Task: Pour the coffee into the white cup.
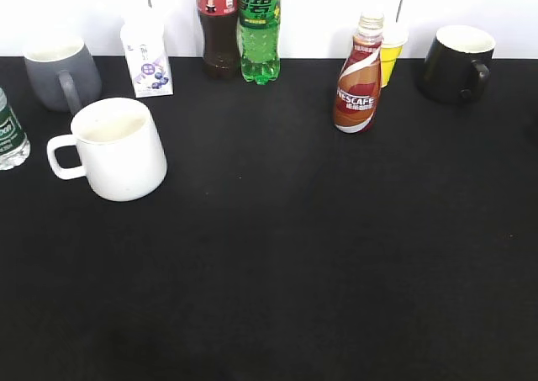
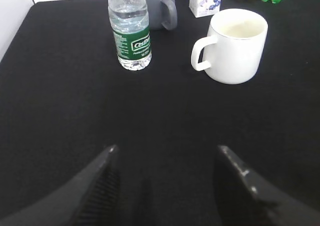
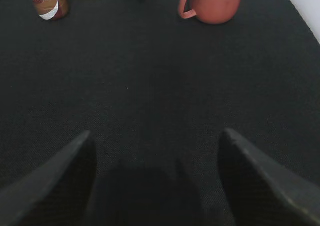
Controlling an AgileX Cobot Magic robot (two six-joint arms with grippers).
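Black cloth covers the whole table point(image 1: 286, 263), and most of its near half lies bare, so I have wide room to sweep either arm across before I meet anything. My white cup point(image 1: 118, 148) stands upright at the left, handle turned toward the left edge, mouth open and, from what I see, empty; a water bottle point(image 2: 129, 29) stands just beside its handle side, and a grey mug point(image 1: 61, 74) and a small carton point(image 1: 146, 58) stand behind it. The coffee point(image 1: 358, 80) stands upright well to the right, apart from the cup, with a yellow cup point(image 1: 392, 51) close behind it and a black mug point(image 1: 456, 63) further right. Cola and green soda bottles stand between, at the back wall.

My left pincer point(image 2: 167, 178) hangs with fingers spread wide, holding nothing; my right pincer point(image 3: 155, 178) likewise, spread and empty, high over bare cloth.

I judge the first step is mine on the right: come at the coffee from the front, close on its waisted body below the neck, and lift straight so I do not nudge the yellow cup. Whether the cap is on, I cannot tell.
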